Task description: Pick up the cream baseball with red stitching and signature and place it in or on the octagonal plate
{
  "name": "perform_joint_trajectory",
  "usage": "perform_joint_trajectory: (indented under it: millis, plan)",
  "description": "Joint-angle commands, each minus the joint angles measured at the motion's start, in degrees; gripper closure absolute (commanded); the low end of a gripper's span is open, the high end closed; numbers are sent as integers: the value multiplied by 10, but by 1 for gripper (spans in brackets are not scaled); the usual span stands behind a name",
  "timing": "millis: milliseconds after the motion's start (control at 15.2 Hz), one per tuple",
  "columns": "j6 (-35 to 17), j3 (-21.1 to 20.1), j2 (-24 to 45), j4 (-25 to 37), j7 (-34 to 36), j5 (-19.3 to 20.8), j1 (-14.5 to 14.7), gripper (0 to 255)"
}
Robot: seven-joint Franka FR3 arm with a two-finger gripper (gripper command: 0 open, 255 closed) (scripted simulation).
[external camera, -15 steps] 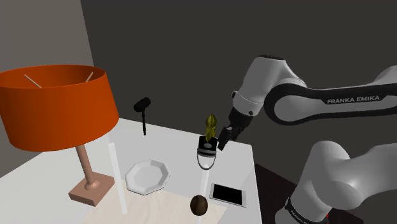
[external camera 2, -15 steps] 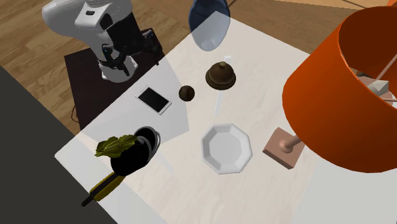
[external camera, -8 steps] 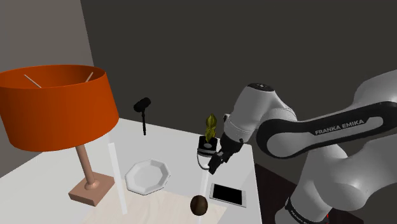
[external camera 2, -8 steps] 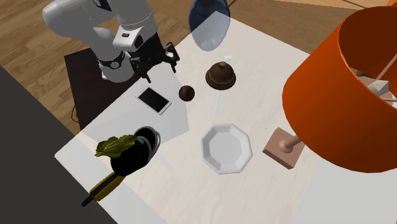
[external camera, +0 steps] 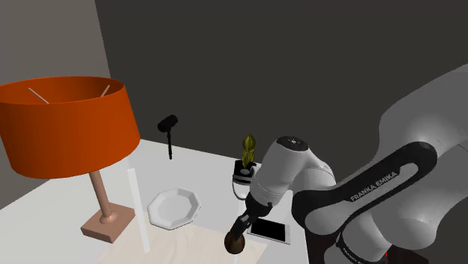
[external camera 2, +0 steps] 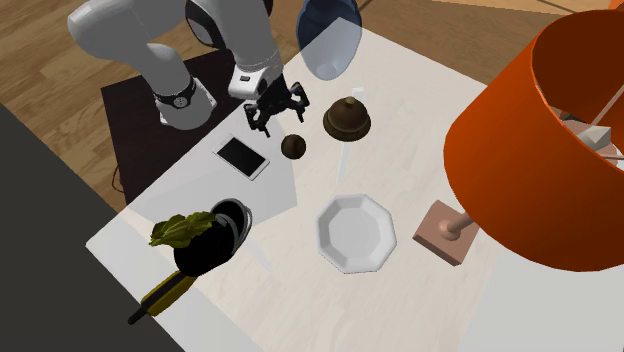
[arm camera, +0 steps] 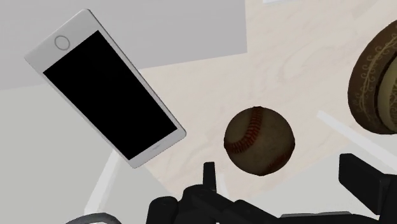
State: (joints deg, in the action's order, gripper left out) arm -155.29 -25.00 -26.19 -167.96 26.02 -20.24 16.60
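Note:
The baseball (arm camera: 259, 139) is drawn dark brown with red stitching and lies on the pale table near the phone; it also shows as the ball (external camera: 235, 242) and the ball (external camera 2: 293, 146). My gripper (arm camera: 286, 184) is open and hovers just above the ball, which lies a little ahead of the spread fingers (arm camera: 208, 175) and touches neither. The gripper (external camera: 241, 225) points down at the ball, and the gripper (external camera 2: 275, 110) sits on my base's side of it. The white octagonal plate (external camera: 174, 208) lies bare further along the table; the plate (external camera 2: 356, 232) is near the lamp's foot.
A white phone (arm camera: 105, 95) with a black screen lies beside the ball. A brown domed bell (external camera 2: 348, 118) stands close on the ball's other side. An orange lamp (external camera: 67, 124), a black potted plant (external camera: 246, 166) and a small black microphone stand (external camera: 168, 124) also occupy the table.
The arm has swung down from beside the potted plant towards the ball, past the phone. The fingers stayed open. Nothing on the table moved.

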Motion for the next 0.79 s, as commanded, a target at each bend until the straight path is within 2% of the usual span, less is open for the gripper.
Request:
perform_joint_trajectory:
  millis: [0,462,726]
  plan:
    - [-54,-24,55,6,18,-2,-1,0]
    - [-144,-57,152,13,42,37,-43,0]
    - [-151,-61,160,14,47,44,-49,0]
